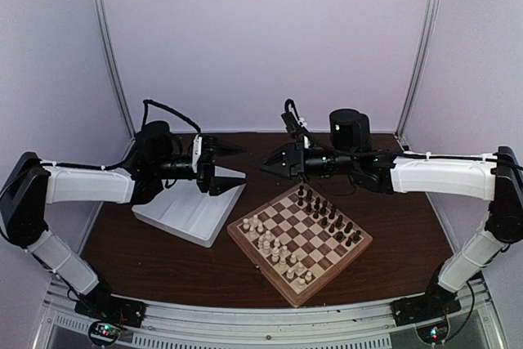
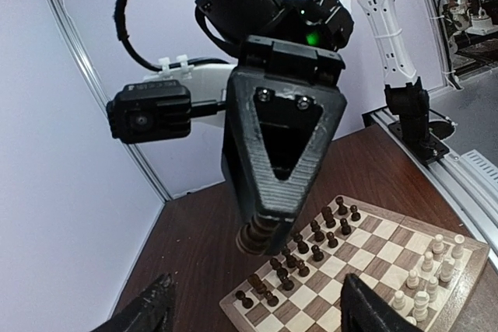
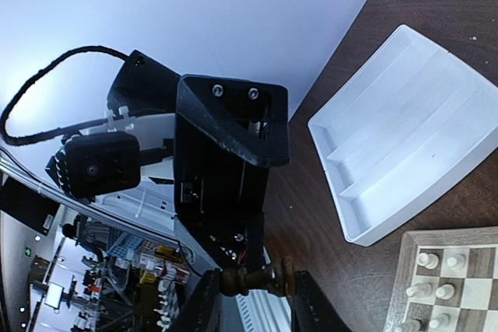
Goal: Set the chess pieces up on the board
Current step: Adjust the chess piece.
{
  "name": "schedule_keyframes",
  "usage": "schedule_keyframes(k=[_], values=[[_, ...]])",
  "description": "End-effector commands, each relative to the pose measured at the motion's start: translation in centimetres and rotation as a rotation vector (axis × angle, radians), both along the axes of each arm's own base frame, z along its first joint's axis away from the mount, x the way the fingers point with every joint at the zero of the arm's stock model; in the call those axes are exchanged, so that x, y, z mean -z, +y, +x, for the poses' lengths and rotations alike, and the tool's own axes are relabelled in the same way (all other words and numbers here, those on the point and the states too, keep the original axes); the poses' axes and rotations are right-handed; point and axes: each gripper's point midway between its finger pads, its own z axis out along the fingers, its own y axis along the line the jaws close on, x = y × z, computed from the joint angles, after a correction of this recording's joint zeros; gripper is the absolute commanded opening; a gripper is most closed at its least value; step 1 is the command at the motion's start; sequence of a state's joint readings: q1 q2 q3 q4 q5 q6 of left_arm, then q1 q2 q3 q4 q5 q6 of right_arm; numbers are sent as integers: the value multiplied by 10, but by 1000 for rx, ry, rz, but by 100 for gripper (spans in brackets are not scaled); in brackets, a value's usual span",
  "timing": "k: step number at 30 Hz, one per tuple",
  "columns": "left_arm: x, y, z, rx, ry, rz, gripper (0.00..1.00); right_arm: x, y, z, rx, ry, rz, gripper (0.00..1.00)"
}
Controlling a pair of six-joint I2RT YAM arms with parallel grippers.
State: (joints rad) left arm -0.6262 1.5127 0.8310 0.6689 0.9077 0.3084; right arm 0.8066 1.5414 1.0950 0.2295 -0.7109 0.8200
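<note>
My right gripper (image 3: 257, 295) is shut on a dark brown chess piece (image 3: 258, 278), held sideways between its fingers, high above the table's back middle. The same piece shows at the right gripper's tip in the left wrist view (image 2: 261, 236). My left gripper (image 1: 237, 162) is open and empty, and faces the right gripper (image 1: 270, 161) tip to tip with a small gap. The board (image 1: 260, 270) lies below and in front. Several dark pieces (image 1: 327, 214) stand in two rows along its far right side, also seen in the left wrist view (image 2: 311, 246).
Cream-white pieces (image 1: 274, 247) stand on the board's near left side. A white compartment tray (image 1: 192, 210) lies left of the board under my left gripper; its compartments look empty in the right wrist view (image 3: 405, 130). Walls enclose the dark table.
</note>
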Motion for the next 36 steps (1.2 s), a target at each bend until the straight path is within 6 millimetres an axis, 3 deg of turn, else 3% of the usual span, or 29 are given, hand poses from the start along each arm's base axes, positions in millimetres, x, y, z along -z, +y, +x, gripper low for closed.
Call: schedule_keyframes(k=[1, 8, 28, 33, 36], values=[[-22, -9, -1, 45, -65, -58, 71, -30, 8, -1, -47, 39, 125, 9], [-20, -15, -1, 73, -52, -57, 66, -24, 12, 0, -58, 57, 127, 9], [-20, -25, -4, 156, -4, -55, 19, -19, 17, 1, -75, 80, 159, 11], [-19, -25, -5, 167, 4, -47, 2, -19, 17, 2, -74, 80, 159, 19], [-18, -26, -4, 163, 12, -40, 0, -19, 15, 3, -66, 74, 155, 28]])
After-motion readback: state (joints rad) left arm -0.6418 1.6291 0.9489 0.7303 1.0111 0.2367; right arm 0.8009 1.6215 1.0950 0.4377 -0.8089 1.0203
